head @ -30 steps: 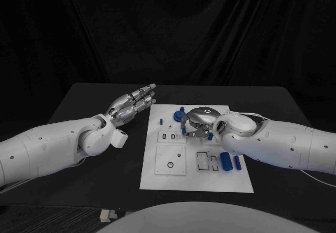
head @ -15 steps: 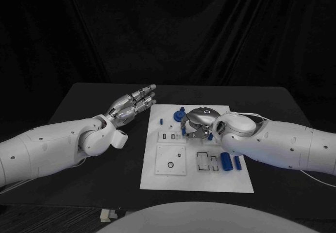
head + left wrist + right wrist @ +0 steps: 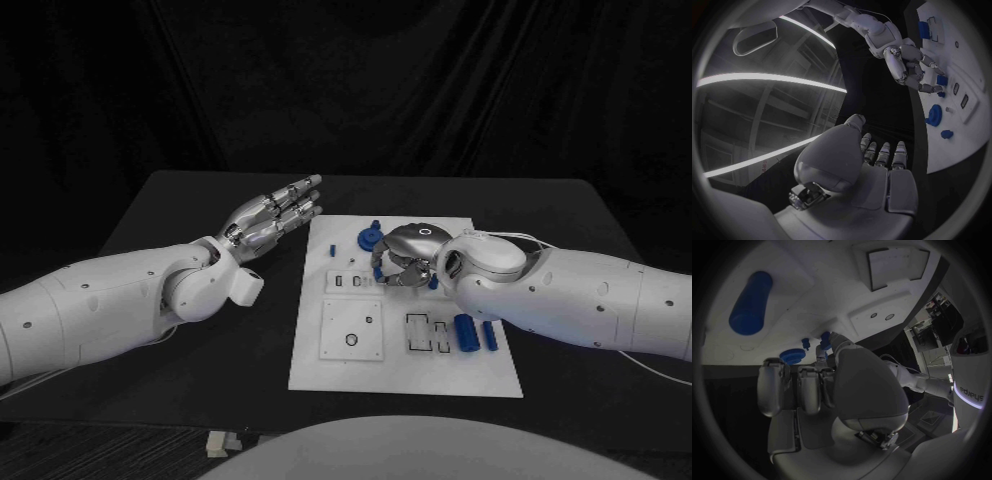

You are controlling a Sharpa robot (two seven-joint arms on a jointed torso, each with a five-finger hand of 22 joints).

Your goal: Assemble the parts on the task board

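Observation:
The white task board [image 3: 411, 375] lies mid-table. My right hand [image 3: 404, 250] curls over its far middle, and its thumb and fingertips pinch a small blue part [image 3: 431, 283] low against the board; the same blue part [image 3: 942, 80] and hand [image 3: 907, 65] appear in the left wrist view, and the thumb tip meets the blue part [image 3: 825, 336] in the right wrist view. My left hand [image 3: 274, 215] hovers flat, holding nothing, just off the board's far left corner. A round blue part [image 3: 372, 232] and a small blue peg [image 3: 332, 250] stand near it.
Two blue cylinders [image 3: 464, 332] lie side by side on the board's right part, next to rectangular slots [image 3: 418, 333]. A square plate with holes [image 3: 352, 328] sits on the board's near left. Black table [image 3: 173, 230] surrounds the board.
My right hand has edged slightly leftward over the board with the small blue part. The left hand has stayed still.

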